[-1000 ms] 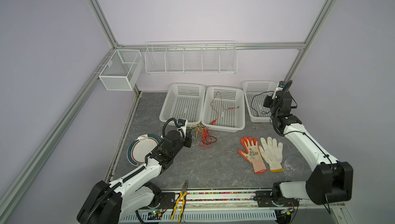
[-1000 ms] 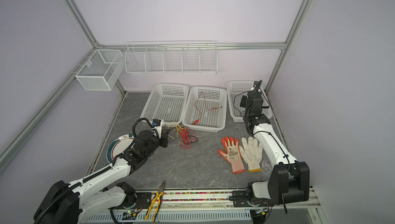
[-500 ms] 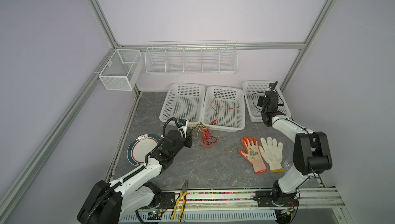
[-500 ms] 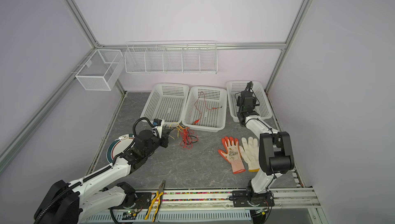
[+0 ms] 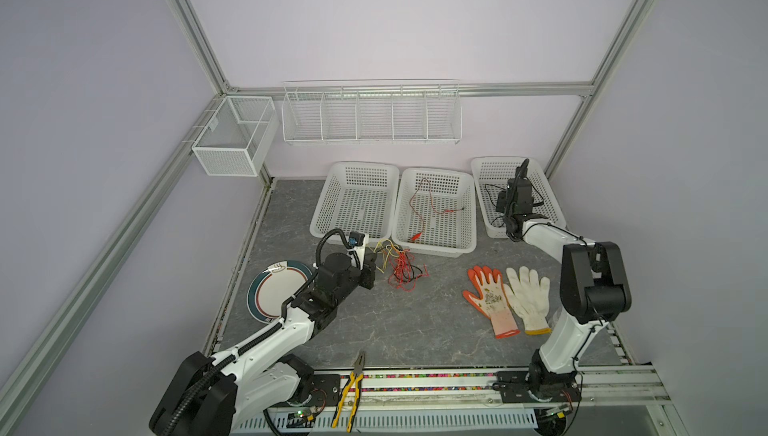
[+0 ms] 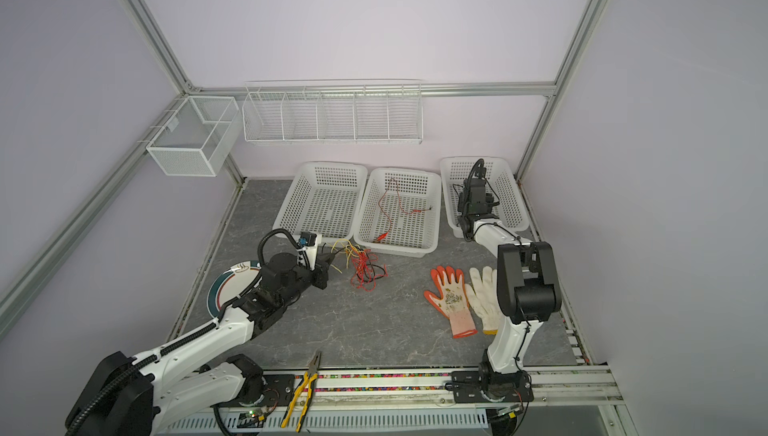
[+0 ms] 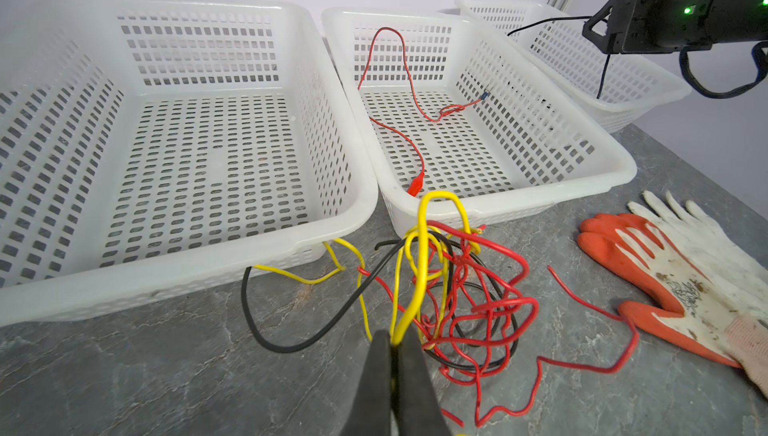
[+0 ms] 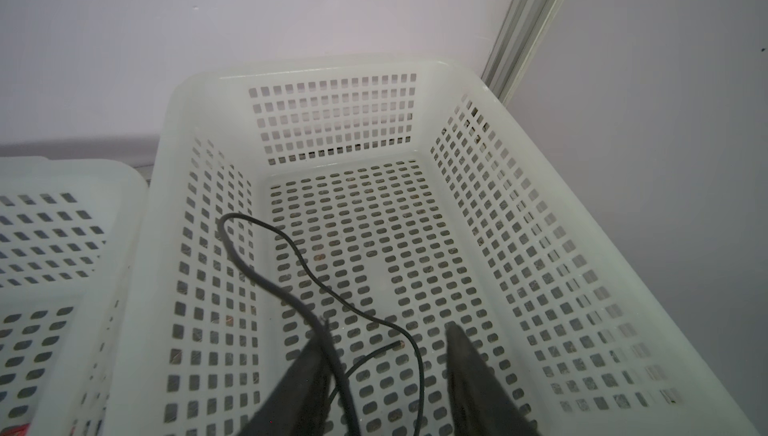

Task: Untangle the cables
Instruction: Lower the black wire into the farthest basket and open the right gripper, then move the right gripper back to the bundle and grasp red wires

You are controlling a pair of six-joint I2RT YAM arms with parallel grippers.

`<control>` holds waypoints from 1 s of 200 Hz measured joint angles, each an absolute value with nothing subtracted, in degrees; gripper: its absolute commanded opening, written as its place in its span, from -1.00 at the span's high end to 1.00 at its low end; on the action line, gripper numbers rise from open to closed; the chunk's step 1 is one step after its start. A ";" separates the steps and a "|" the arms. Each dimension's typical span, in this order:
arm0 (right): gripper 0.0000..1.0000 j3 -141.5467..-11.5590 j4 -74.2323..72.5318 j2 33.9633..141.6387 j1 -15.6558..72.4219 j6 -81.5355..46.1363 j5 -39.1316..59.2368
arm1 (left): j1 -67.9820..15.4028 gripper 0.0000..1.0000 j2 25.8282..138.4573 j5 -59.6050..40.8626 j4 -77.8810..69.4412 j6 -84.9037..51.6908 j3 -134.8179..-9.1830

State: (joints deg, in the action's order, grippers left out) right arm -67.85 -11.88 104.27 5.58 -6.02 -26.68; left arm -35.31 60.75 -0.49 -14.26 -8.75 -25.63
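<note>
Pinching yellow cable (image 7: pixel 419 255), L fingers (image 7: pixel 374 380); orange glove (image 7: pixel 648 272) print illegible.

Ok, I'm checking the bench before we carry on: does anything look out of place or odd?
Yes. The yellow-handled pliers lie across the front rail, handles past the edge of the tabletop. The orange glove has dark specks of dirt on its back. Nothing looks spilled or broken.

Baskets (image 5: pixel 357 205): three
Gloves (image 5: pixel 490 299): two, one orange-palmed, one white
Wall racks (image 5: pixel 370 122): two
Plate (image 5: pixel 266 296): one
Pliers (image 5: pixel 351 388): one
Robot arms (image 5: pixel 270 342): two
Red cable (image 7: pixel 415 184) in middle basket (image 5: pixel 453 228): one
Black cable (image 8: pixel 270 284) in right basket (image 5: pixel 490 170): one
Tangled cables (image 5: pixel 401 269) on counter (image 5: pixel 395 326): three colours, number of strands unclear
</note>
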 measured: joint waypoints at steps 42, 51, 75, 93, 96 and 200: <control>-0.44 -67.81 -6.87 100.88 5.13 -7.94 -22.63 | -35.31 1.00 61.10 -1.32 -14.33 -8.75 -25.63; -0.50 -67.70 -5.98 99.29 4.64 -9.50 -21.43 | -35.31 1.00 61.21 -1.43 -14.33 -8.75 -25.63; -0.57 -66.28 -4.95 94.96 1.91 -13.34 -18.11 | -35.40 1.00 61.23 -1.61 -14.35 -8.75 -25.63; -0.63 -64.79 -4.71 92.88 -0.12 -15.22 -16.69 | -35.42 1.00 61.21 -1.63 -14.37 -8.75 -25.63; -0.64 -64.55 -4.62 92.73 -0.34 -15.33 -16.56 | -35.42 1.00 61.21 -1.63 -14.39 -8.75 -25.63; -0.46 -51.13 -4.38 83.02 9.08 -10.37 -5.74 | -35.64 1.00 59.40 -4.71 -14.72 -8.47 -25.61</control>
